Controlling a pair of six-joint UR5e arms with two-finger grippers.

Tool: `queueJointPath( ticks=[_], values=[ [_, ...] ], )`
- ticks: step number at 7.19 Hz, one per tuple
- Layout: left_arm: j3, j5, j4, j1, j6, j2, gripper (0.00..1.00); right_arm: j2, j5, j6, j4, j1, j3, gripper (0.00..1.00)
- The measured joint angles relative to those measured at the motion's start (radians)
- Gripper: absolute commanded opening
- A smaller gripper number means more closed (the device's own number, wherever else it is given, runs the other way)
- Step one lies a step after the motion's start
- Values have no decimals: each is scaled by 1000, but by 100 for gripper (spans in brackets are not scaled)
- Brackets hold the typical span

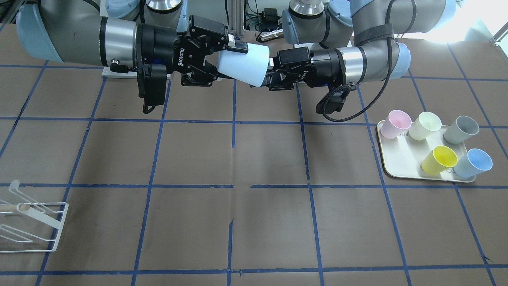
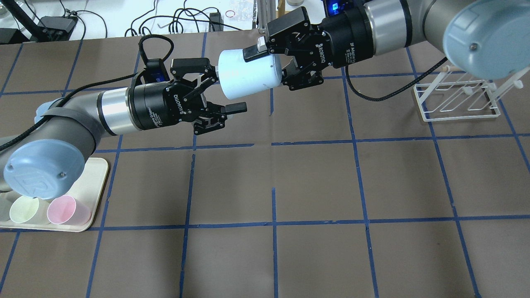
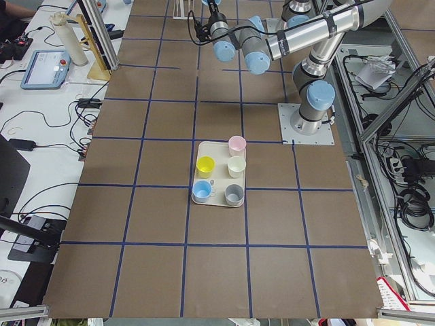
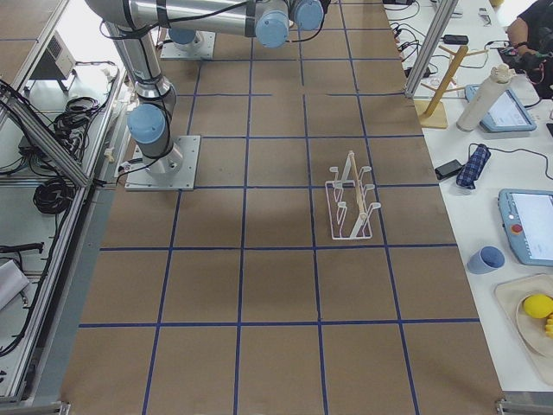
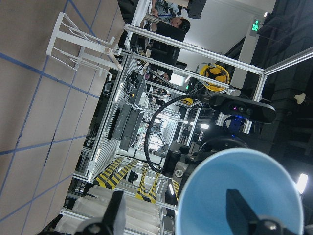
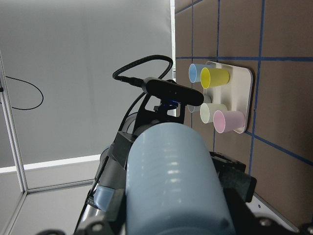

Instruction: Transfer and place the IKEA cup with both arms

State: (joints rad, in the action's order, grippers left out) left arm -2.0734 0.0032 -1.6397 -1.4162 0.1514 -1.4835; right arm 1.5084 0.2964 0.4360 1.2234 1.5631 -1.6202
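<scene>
Smooth pale sky-blue plastic tumbler (image 2: pixel 248 74) hangs sideways in mid-air, well apart from the cream tray (image 1: pixel 393 159), with open brown table (image 2: pixel 314 182) and its blue tape grid below. The right black two-finger gripper (image 2: pixel 267 68), marked ROBOTIQ, clamps its tapered body. The left gripper (image 2: pixel 227 93) is splayed wide at the rim; contact there, cannot tell.

Bright, even light — faint shadows on the table (image 1: pixel 254 159), the IKEA cup (image 6: pixel 168 176) blurred up close.

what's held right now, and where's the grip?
The right gripper clamps the IKEA cup across its narrow base end; the left gripper is open.
</scene>
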Motion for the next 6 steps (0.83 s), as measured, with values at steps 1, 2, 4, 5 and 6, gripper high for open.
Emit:
queueJointPath(
  ticks=[1, 2, 4, 5, 6],
  values=[
    [-2, -5, 1, -1, 0, 2, 21, 1, 0, 1, 0, 0, -1, 30],
    [-3, -7, 2, -1, 0, 3, 8, 2, 0, 1, 0, 0, -1, 32],
    [-4, -8, 6, 0, 0, 4, 0, 3, 1, 1, -1, 0, -1, 39],
    [-4, -7, 7, 1, -1, 6, 0, 2, 1, 1, -1, 0, -1, 99],
    [-4, -6, 7, 4, -2, 8, 0, 3, 3, -11, -2, 0, -1, 100]
  ],
)
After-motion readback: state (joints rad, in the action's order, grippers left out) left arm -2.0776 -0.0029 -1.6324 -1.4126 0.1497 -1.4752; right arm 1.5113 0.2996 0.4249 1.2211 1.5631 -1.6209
